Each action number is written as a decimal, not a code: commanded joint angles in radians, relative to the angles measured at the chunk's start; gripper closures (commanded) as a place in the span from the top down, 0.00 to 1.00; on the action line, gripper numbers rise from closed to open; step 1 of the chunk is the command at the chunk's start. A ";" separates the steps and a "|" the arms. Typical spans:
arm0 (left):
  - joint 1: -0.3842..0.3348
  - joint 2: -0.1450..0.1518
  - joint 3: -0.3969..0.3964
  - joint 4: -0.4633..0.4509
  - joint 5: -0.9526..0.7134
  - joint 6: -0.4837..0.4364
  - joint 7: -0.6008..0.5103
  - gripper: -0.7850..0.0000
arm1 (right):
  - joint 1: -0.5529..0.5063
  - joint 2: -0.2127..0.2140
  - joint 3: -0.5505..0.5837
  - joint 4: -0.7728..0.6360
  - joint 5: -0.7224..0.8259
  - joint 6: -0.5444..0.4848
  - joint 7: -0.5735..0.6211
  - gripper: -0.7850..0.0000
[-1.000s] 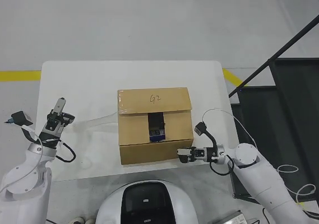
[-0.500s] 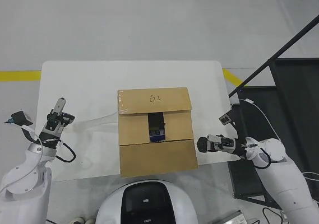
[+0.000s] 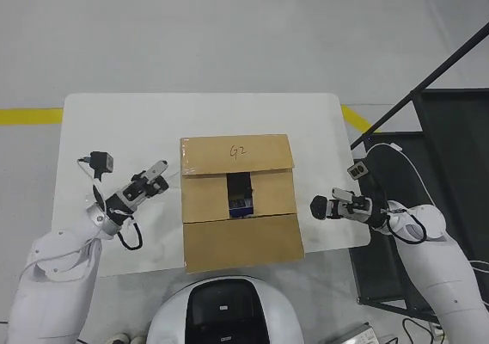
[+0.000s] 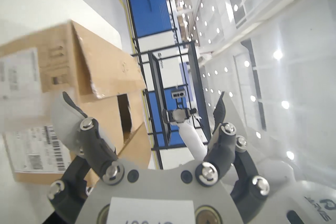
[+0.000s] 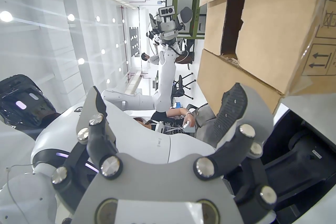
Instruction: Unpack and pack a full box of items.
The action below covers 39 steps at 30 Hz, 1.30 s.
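From the top view, the cardboard box (image 3: 240,241) stands in the middle of the white table (image 3: 141,120); its near flap and far flap lie almost flat, and the two side flaps leave a narrow gap between them; through this gap a dark and blue item (image 3: 241,205) is visible inside the box. The left gripper (image 3: 156,175) hangs over the table near the box's left side, apart from it; the right gripper (image 3: 317,206) is just beside the box's right side, close to the table's right edge, also not touching. Black metal stairs (image 3: 450,129) stand on the floor to the right of the table.

In the left wrist view, the left gripper (image 4: 143,109) has its two fingers (image 4: 219,114) spread wide, with nothing between them; the box (image 4: 86,70) is in front of it, showing a side wall with white labels (image 4: 34,149) and the raised flaps above it. Beyond the box, the right gripper (image 4: 178,116) appears farther off.

In the right wrist view, the right gripper (image 5: 165,104) is also spread wide and holds nothing; the box (image 5: 275,38) is close in front, with the dark gap between its flaps facing the camera; I cannot tell here if the ribbed finger touches the flap's corner. The left gripper (image 5: 168,20) is seen far behind, past the box.
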 commanded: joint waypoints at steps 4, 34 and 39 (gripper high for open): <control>-0.071 0.003 0.052 0.037 -0.093 -0.005 -0.184 1.00 | 0.000 0.000 0.000 0.000 0.000 0.000 0.000 1.00; -0.188 0.015 0.139 0.169 -0.085 0.044 -0.343 1.00 | 0.000 0.000 0.000 0.000 0.000 0.000 0.000 1.00; -0.225 0.012 0.170 0.257 -0.116 0.013 -0.343 1.00 | 0.000 0.000 0.000 0.000 0.000 0.000 0.000 1.00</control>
